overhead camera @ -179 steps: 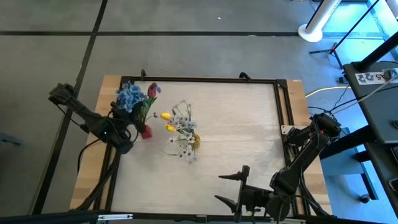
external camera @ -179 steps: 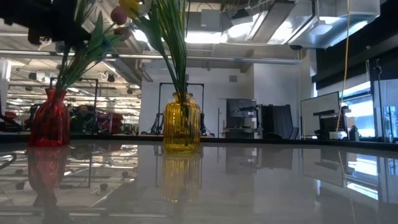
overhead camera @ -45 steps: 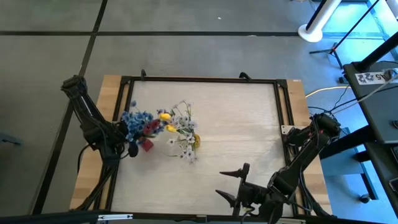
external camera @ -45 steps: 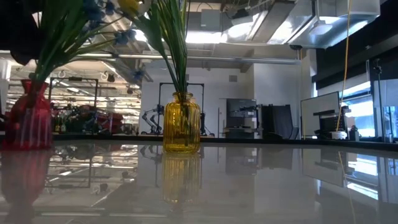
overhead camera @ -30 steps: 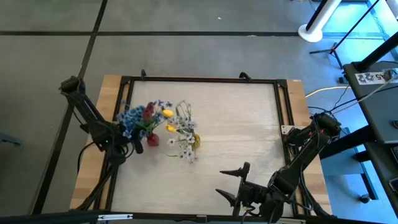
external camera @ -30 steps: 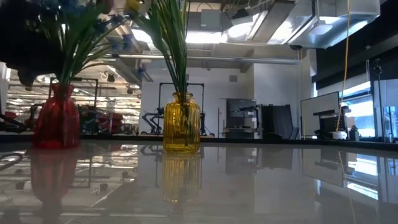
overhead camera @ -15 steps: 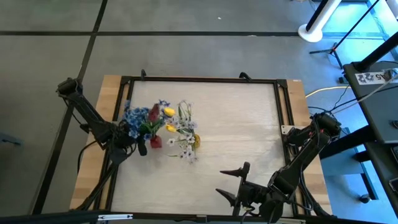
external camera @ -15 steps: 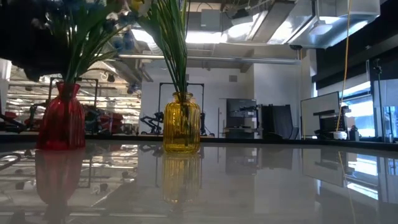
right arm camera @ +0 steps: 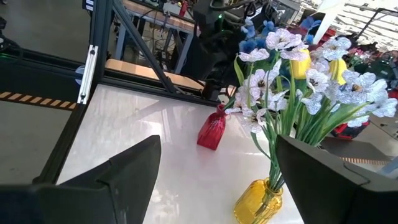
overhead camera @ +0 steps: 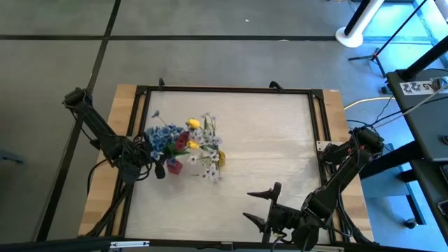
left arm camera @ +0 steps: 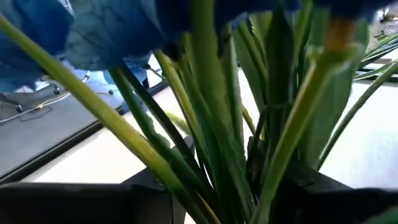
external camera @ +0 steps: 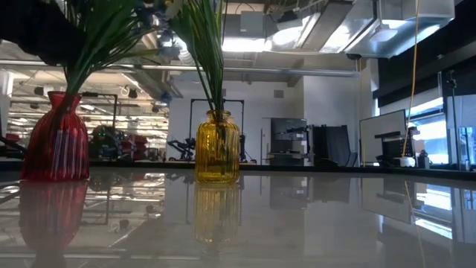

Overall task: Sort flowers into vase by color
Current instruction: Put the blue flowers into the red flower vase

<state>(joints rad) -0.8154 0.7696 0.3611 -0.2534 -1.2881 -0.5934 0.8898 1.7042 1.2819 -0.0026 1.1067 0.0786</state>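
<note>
A red ribbed vase (external camera: 53, 141) stands upright at the left of the glossy tabletop (external camera: 297, 223). Green stems (external camera: 89, 52) rise from its neck, leaning right. A yellow ribbed vase (external camera: 217, 147) stands upright nearer the centre, well apart from the red one, holding more green stems (external camera: 208, 56). A dark shape crosses the upper left corner. Both vases reflect in the surface.

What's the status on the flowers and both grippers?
Left gripper at the red vase, in among the stems, jaws unclear. Right gripper open, idle at near edge. Blue and red flowers in red vase; yellow vase close beside.
</note>
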